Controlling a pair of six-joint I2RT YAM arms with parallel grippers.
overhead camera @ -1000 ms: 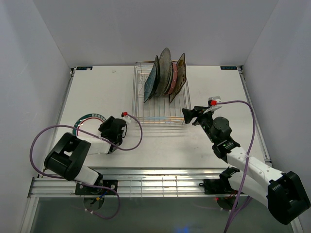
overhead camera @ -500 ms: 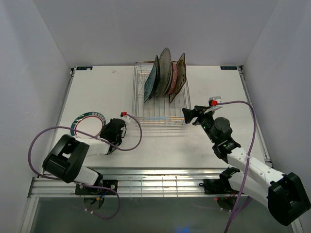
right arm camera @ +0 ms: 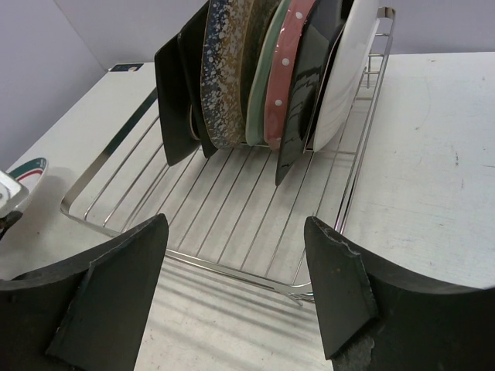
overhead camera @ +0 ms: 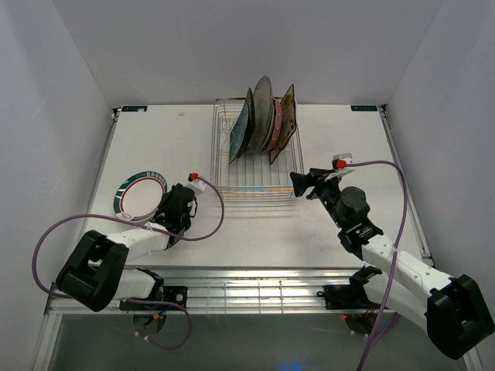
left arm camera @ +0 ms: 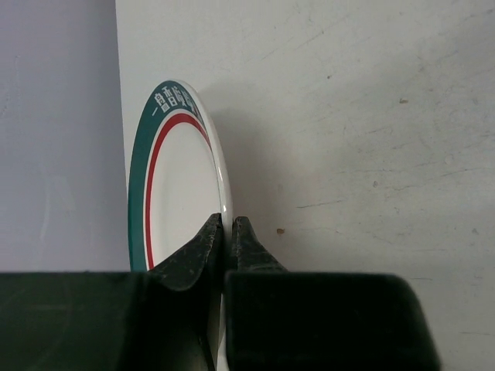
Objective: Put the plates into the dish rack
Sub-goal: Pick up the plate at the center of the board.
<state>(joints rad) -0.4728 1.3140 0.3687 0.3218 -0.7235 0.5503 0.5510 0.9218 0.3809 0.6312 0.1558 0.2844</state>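
Observation:
A white teal-rimmed plate (overhead camera: 138, 193) is held tilted over the table's left side. My left gripper (overhead camera: 168, 207) is shut on its right rim; in the left wrist view the fingertips (left arm camera: 229, 225) pinch the edge of the plate (left arm camera: 179, 189). The dish rack (overhead camera: 254, 192) stands at the centre back, with several plates (overhead camera: 263, 116) upright on edge in its far half. My right gripper (overhead camera: 298, 184) hovers open at the rack's front right corner. In the right wrist view it (right arm camera: 236, 226) faces the rack (right arm camera: 232, 202), with the grey speckled plate (right arm camera: 228, 69) and the pink dotted plate (right arm camera: 283, 85) standing beyond.
The rack's near half holds only bare wires (right arm camera: 193, 193). White walls close in the table on the left, right and back. A metal rail (overhead camera: 232, 290) runs along the near edge by the arm bases. Purple cables loop from both arms.
My left gripper has shut on the plate's rim, and the left arm's elbow has swung toward the near left. The right arm has not moved.

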